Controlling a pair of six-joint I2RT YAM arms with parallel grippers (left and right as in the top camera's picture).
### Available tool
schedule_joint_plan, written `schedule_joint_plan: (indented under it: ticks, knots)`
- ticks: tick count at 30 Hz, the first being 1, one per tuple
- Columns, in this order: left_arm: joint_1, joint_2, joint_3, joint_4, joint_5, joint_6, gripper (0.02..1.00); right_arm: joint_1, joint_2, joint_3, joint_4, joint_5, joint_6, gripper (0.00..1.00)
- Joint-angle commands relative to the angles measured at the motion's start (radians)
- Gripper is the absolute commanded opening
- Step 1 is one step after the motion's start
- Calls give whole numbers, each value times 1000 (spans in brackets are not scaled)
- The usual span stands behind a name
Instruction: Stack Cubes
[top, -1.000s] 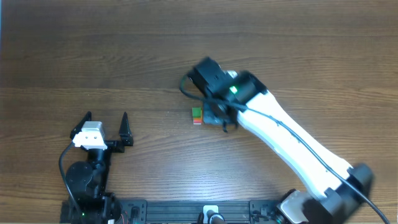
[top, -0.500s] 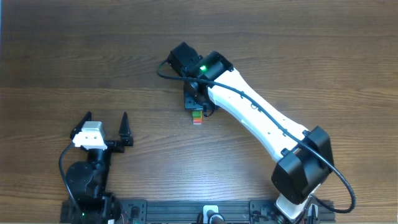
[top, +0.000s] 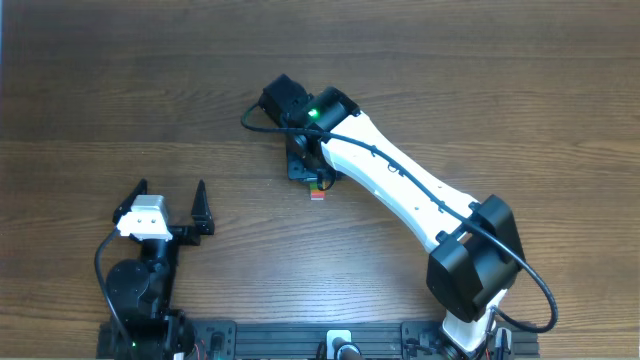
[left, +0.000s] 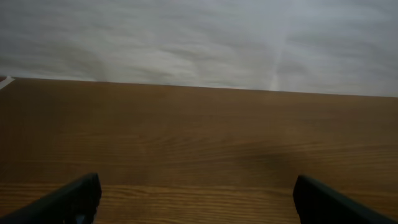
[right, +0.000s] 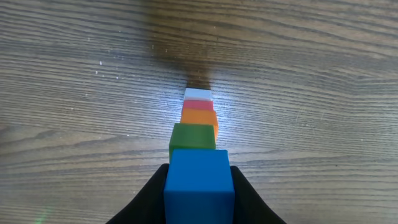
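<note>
Right end effector (right: 199, 190) closed on a blue cube (right: 199, 183), which it holds directly above four stacked cubes on the brown wood-grain tabletop (right: 323, 74). From the top down these are the green cube (right: 193, 138), orange cube (right: 199, 118), red cube (right: 198, 105) and white cube (right: 198, 94). Whether blue touches green cannot be told. Left end effector (top: 170, 192) open, near its base, well apart from the cubes.

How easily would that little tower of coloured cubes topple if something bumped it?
Probably easily: the tower is four small cubes high and one wide, so a sideways bump would likely tip it. The cubes look hard and smooth-faced, so they might slide apart too. The blue cube held in the right gripper looks rigid, not squashed.
</note>
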Motion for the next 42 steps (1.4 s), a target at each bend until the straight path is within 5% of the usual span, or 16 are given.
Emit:
schedule_joint_plan:
  ticks: [1, 24, 42]
  knots:
    - [-6, -5, -8, 3, 6, 11, 998, 5, 26, 27, 0, -6, -1, 119]
    - [-6, -5, -8, 3, 6, 11, 998, 6, 47, 26, -1, -25, 15, 134]
    - [-6, -5, -8, 3, 6, 11, 998, 6, 47, 26, -1, -28, 25, 364]
